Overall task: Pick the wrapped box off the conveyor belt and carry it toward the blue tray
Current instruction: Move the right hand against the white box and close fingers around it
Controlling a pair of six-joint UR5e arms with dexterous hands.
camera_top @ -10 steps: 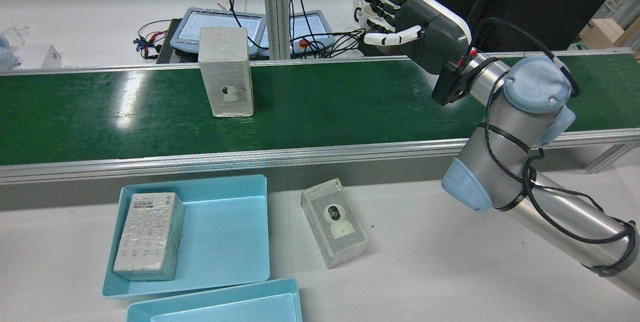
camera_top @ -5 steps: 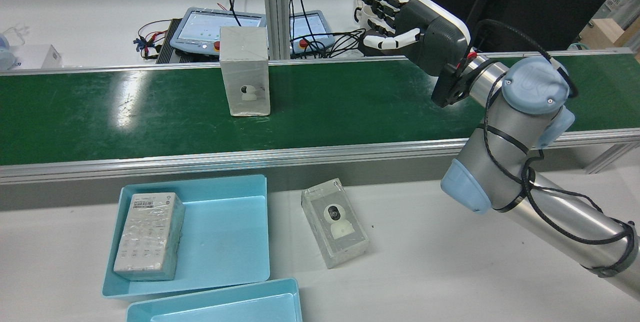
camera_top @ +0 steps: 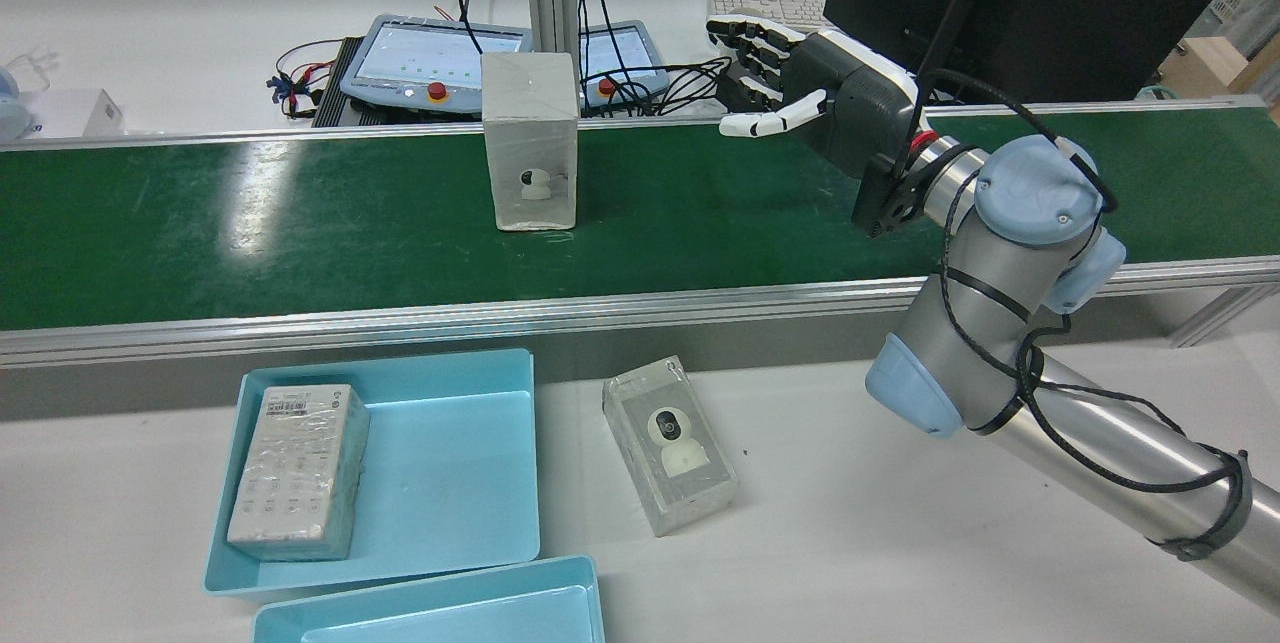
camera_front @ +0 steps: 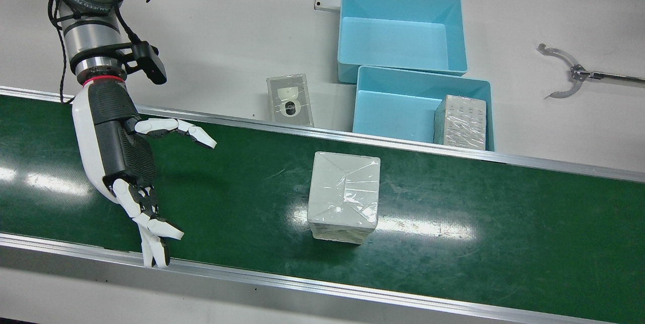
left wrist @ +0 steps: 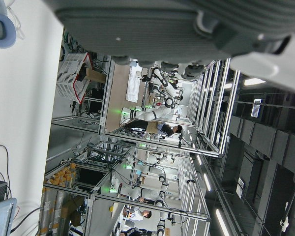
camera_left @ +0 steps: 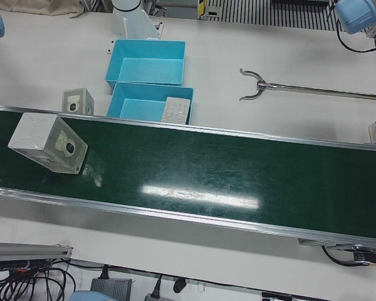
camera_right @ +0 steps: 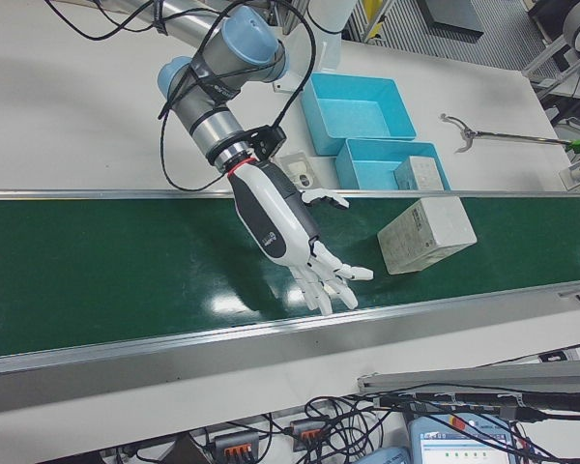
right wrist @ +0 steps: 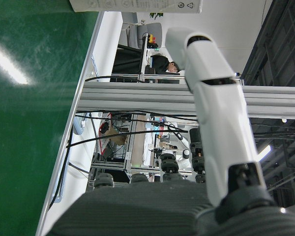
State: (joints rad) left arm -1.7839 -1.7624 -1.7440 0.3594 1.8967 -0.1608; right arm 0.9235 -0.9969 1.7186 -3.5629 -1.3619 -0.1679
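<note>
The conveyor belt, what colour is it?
Dark green conveyor belt, clearest in the front view.

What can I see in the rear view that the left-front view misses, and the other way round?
Of the two, only the rear view shows the right hand, fingers spread and holding nothing, over the belt's far side, apart from the wrapped box; behind the belt it also shows the tablet-like controllers and a dark monitor.

Of the two, only the left-front view shows the long grabber tool lying on the white table.

Both show the green conveyor belt, the box standing on it, the two blue trays, and a small box on the table beside them.
</note>
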